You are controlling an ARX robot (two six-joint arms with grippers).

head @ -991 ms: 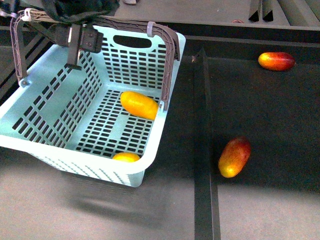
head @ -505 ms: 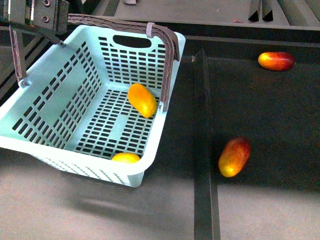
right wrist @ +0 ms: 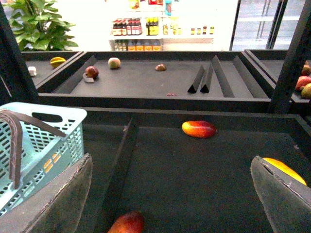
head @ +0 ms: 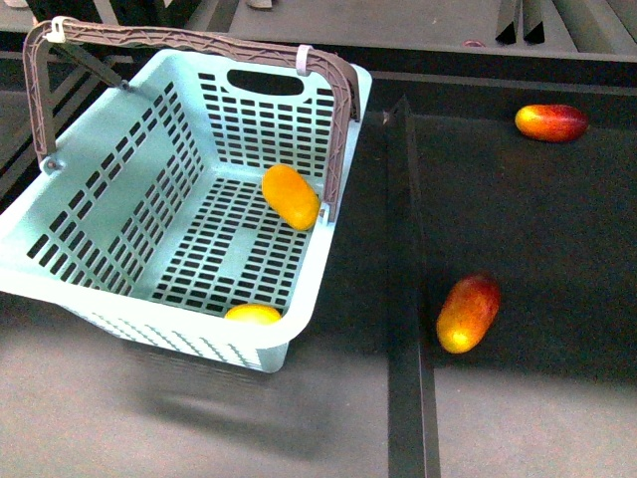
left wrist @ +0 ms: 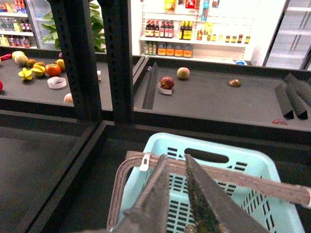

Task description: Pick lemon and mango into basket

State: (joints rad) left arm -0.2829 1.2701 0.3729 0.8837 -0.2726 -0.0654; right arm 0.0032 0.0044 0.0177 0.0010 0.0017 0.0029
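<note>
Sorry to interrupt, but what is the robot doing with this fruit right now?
It is loading fruit into the basket. The mango and the lemon both lie inside. Neither arm holds anything: the left gripper is shut and drawn back from the basket, the right gripper open over the shelf. Two red-blushed fruits lie outside.

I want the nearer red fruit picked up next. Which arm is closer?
Right. Its open gripper looks onto the tray holding that red fruit; the left gripper is drawn back, facing the basket.
</note>
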